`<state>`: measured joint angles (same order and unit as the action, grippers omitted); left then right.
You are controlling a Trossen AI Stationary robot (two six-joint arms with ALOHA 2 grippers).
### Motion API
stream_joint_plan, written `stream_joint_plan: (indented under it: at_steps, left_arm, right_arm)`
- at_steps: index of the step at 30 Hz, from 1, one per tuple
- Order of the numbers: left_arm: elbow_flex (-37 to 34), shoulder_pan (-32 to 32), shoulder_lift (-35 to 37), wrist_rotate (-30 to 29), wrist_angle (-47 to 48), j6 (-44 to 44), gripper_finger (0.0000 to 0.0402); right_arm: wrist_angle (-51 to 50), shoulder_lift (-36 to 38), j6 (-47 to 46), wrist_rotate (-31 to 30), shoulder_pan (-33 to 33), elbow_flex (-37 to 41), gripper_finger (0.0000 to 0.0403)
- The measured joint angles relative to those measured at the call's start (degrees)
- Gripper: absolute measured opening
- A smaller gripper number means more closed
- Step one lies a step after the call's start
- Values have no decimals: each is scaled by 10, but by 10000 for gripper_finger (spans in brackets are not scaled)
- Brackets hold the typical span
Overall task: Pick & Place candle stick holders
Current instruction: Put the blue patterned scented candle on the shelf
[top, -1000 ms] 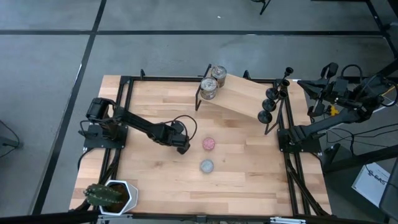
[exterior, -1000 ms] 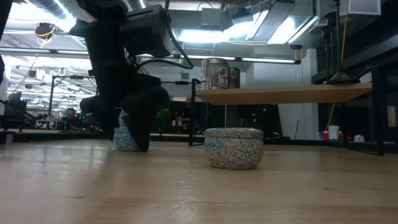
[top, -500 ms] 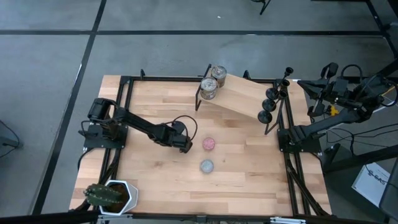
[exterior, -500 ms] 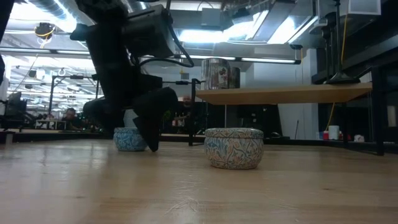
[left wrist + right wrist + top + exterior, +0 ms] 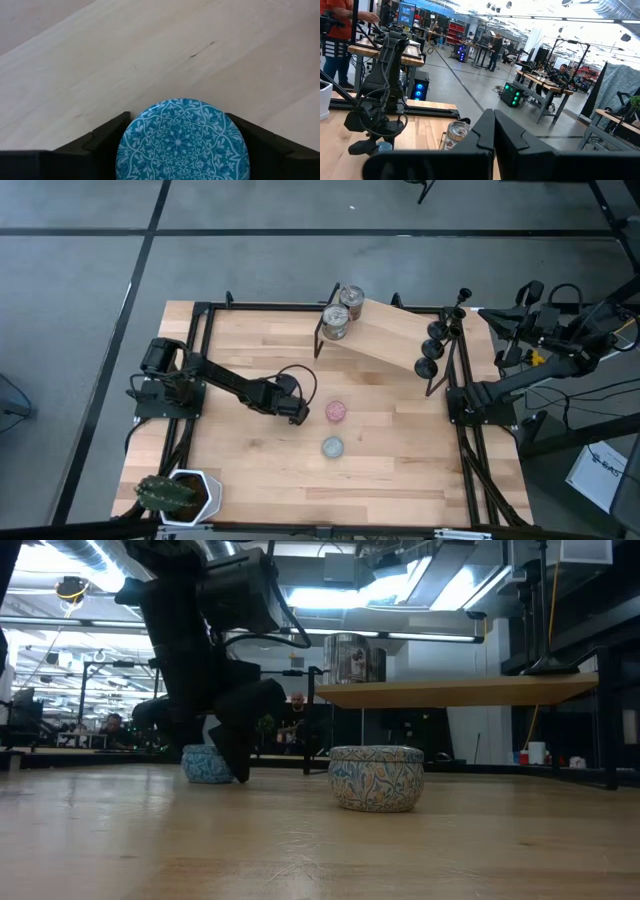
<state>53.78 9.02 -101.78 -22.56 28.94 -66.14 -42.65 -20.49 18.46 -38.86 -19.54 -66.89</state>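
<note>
Now the left end effector has begun narrowing its fingers around the blue patterned tin, just beside the pink tin on the desk, though contact cannot be told. The candle stick holders stand untouched well beyond the pink tin, near the parked, fully closed right end effector.
</note>
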Motion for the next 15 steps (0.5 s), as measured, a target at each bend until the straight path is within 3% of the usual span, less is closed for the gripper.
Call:
stream_joint_plan:
  at_steps: [9,15]
  left_arm:
    - [0,6,-2,34,-146,94,287]
    - [47,6,-2,20,-172,157,287]
  right_arm:
    - [0,0,0,0,0,0,5]
    - [0,0,0,0,0,0,5]
